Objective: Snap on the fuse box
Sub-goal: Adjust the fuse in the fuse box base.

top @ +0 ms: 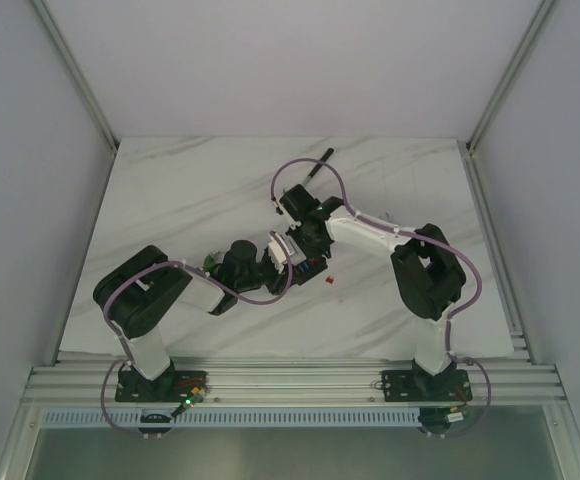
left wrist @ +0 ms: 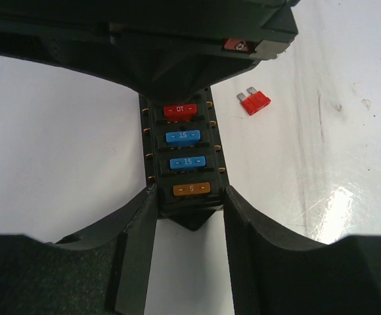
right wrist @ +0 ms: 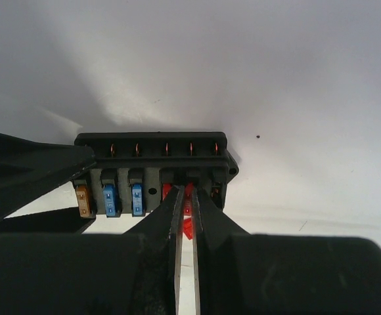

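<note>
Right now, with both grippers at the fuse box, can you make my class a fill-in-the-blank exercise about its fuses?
In the fuse box, both fuses marked 15 are ___.
The red fuse pinched by the right gripper is marked ___.
The orange fuse, nearest the left gripper, is marked ___.
Missing words: blue; 10; 5.

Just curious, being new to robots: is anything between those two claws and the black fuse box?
Only a red fuse, at the right gripper. The left gripper clasps the fuse box by its sides; the right gripper, pinching a red fuse, has its tips at the box's face. A loose red fuse lies aside on the table.
</note>
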Robot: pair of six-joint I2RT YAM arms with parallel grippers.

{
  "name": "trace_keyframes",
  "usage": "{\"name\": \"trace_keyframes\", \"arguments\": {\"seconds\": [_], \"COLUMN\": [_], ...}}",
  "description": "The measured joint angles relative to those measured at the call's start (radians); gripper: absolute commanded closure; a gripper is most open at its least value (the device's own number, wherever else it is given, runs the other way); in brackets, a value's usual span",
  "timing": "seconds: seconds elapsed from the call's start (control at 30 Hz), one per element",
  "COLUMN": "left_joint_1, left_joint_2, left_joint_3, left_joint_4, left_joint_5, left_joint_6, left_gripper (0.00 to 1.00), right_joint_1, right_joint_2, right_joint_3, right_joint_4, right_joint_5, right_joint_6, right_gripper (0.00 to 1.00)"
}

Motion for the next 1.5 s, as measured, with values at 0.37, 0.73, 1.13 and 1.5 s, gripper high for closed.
{"name": "trace_keyframes", "arguments": {"seconds": [0.37,0.73,1.13,1.5], "left_joint_1": [0.003,0.005,0.007,0.008], "left_joint_2": [0.000,0.000,0.000,0.000], "left_joint_3": [0.000,0.000,0.000,0.006], "left_joint_4": [0.000,0.001,-0.002,-0.013], "left_joint_5": [-0.005,-0.001,0.020,0.026], "left_joint_6": [0.000,0.000,0.009,0.012], "left_gripper": [0.49,0.49,0.49,0.49], "right_joint_1": [-0.024,-0.021,-0.021,-0.020], "right_joint_2": [0.003,-0.040,-0.057,-0.068], "right_joint_3": [-0.020,-0.040,-0.040,-0.037], "right_joint_4": [0.037,0.061,0.027,0.012], "right_joint_5": [-0.031,-0.049,-0.048,-0.045], "right_joint_6": [0.012,0.016,0.049,0.060], "right_gripper": [1.00,0.82,0.75,1.00]}}
